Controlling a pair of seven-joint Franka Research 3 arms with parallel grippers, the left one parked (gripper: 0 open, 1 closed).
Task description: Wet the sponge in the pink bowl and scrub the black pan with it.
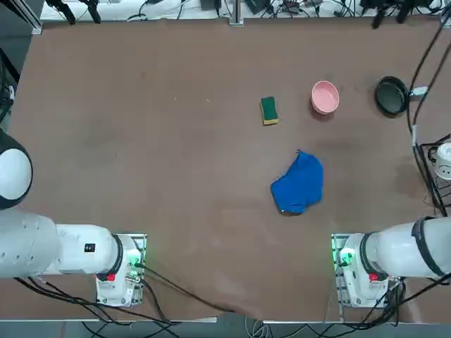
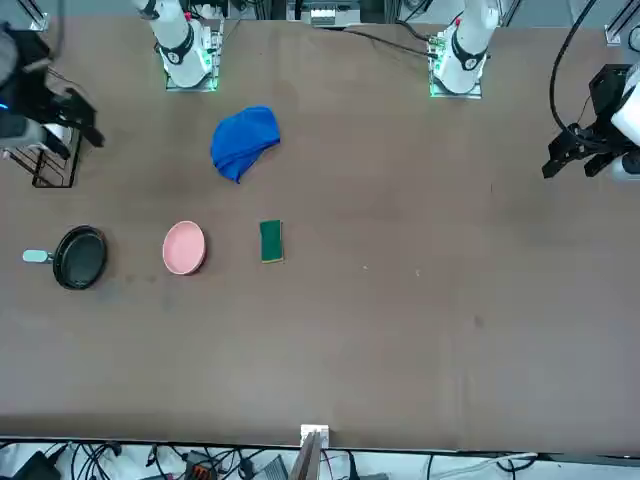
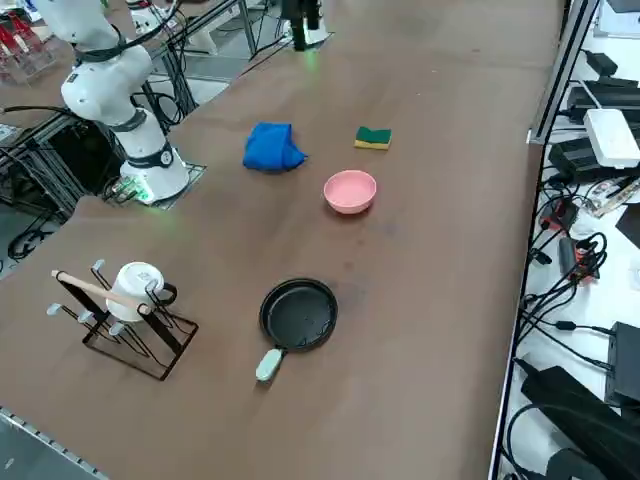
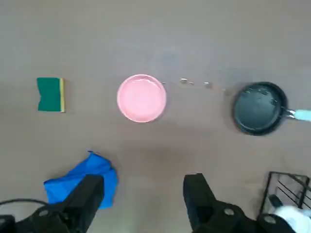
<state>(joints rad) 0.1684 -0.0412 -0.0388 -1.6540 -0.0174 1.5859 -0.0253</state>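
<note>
The sponge [image 1: 268, 110], green over yellow, lies flat on the brown table, also seen as the sponge [image 4: 50, 94] in the wrist view. Right of it from my side stands the pink bowl [image 1: 325, 97] [image 4: 141, 98]. Farther right sits the black pan [image 1: 391, 95] [image 4: 257, 108], its pale handle pointing to the table's right edge. My right gripper [image 4: 143, 194] hangs high above the table on the near side of the bowl, open, with nothing between its fingers.
A crumpled blue cloth [image 1: 299, 183] lies nearer to me than the sponge and bowl. A black wire rack with a white mug [image 3: 130, 310] stands at the table's right edge, near the pan. Cables run along the far edge.
</note>
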